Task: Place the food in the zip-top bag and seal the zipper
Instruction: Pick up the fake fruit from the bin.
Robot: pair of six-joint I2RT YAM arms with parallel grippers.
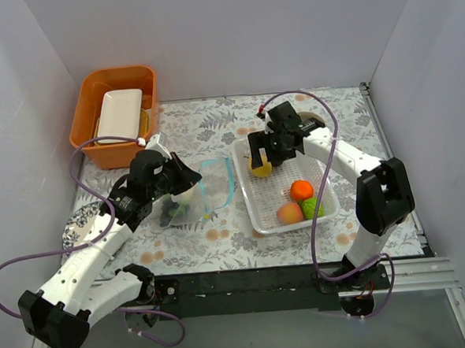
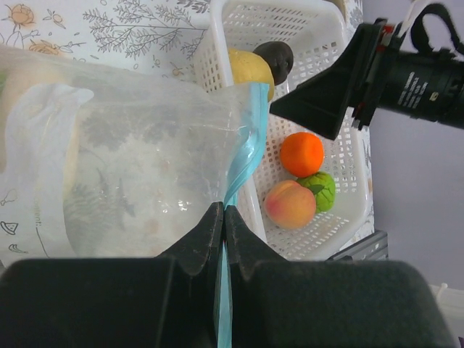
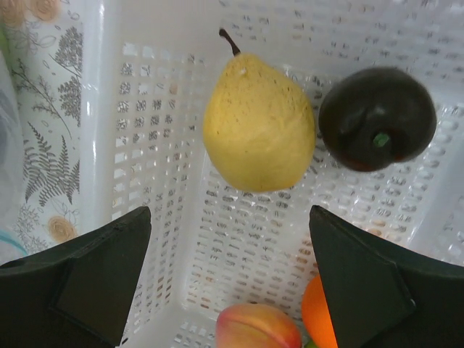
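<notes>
Here the left gripper (image 2: 223,217) pinches the zip-top bag (image 2: 145,167) by its zipper (image 2: 245,156). The right gripper (image 3: 228,243) is spread wide and empty above the yellow pear (image 3: 259,123) in the basket (image 3: 145,145), at its far left corner.

Left claw (image 2: 223,212) pinched shut, arm reaching forward; right claw (image 3: 228,225) spread wide, pointing down.

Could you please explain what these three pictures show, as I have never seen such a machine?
These are two robot arms bolted at the near edge of a table. One picture looks down from above; the other two come from cameras on each wrist. The left gripper is shut on the blue strip of a clear bag. The right gripper hangs open, holding nothing, over a yellow pear and a dark plum in a white basket, which also holds an orange, a peach and a green piece.
</notes>
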